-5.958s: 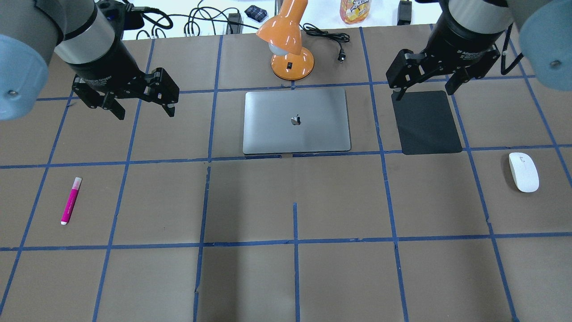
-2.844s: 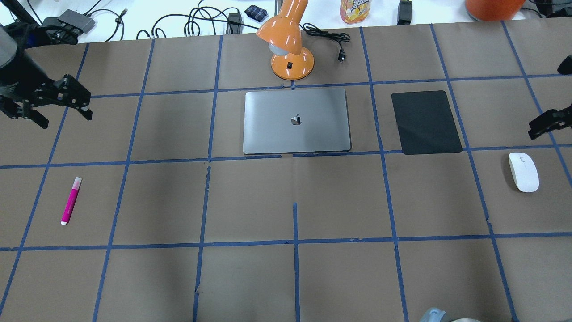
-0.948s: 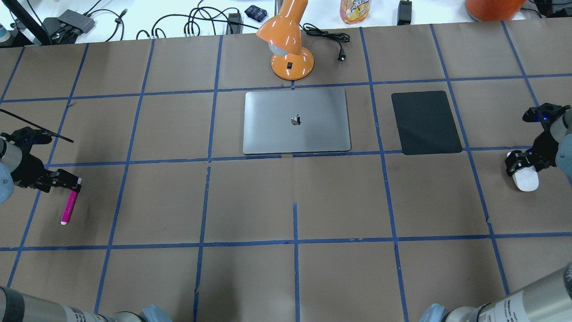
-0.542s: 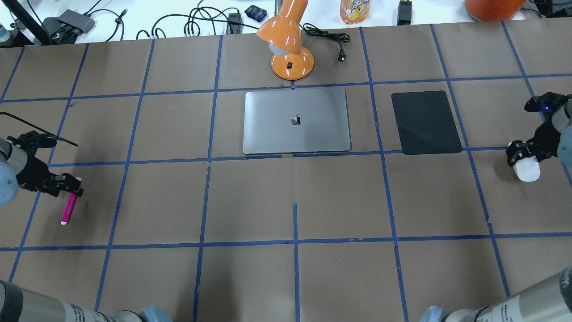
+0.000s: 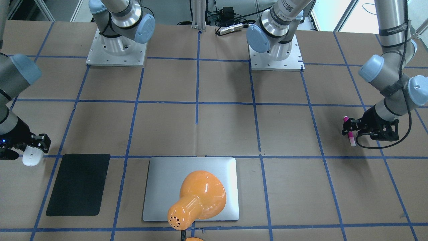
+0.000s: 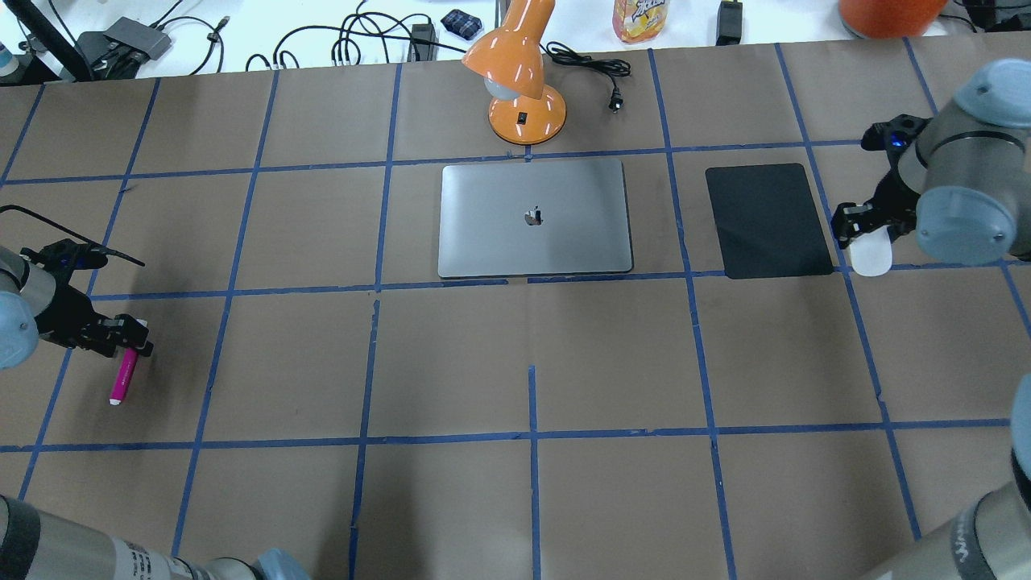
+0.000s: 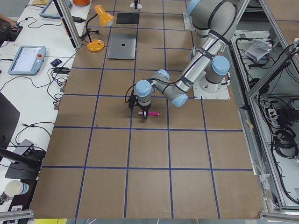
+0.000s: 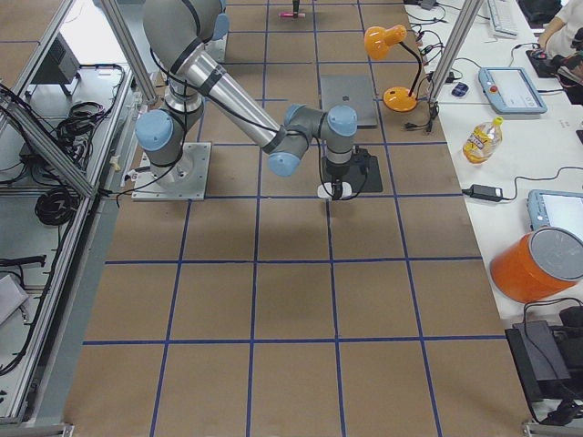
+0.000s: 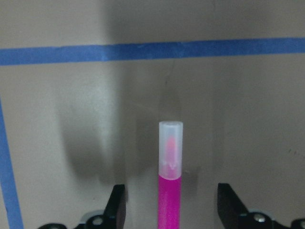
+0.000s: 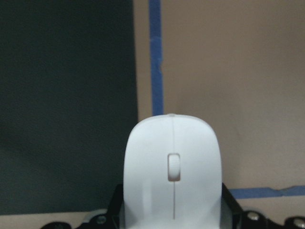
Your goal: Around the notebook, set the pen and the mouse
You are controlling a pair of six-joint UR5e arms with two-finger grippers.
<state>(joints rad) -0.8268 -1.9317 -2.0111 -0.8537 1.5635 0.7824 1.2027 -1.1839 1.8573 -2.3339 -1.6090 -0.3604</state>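
The pink pen (image 6: pixel 121 383) lies on the brown paper at the table's left side. My left gripper (image 6: pixel 122 344) straddles its capped upper end. In the left wrist view the pen (image 9: pixel 170 157) stands between the two fingers with a gap on each side, so the gripper is open. The white mouse (image 6: pixel 871 259) sits in my right gripper (image 6: pixel 868 232), which is shut on it just right of the black mat (image 6: pixel 768 219). In the right wrist view the mouse (image 10: pixel 172 167) fills the space between the fingers. The silver notebook (image 6: pixel 533 242) lies flat at centre back.
An orange desk lamp (image 6: pixel 523 105) stands just behind the notebook, its head leaning over it in the front-facing view. Cables, a bottle and an orange container lie on the white bench beyond the table's far edge. Blue tape lines grid the brown paper.
My right gripper has carried the mouse back and left, from its starting spot to the black mat's right edge. The left gripper has come down over the pen, which has not moved.
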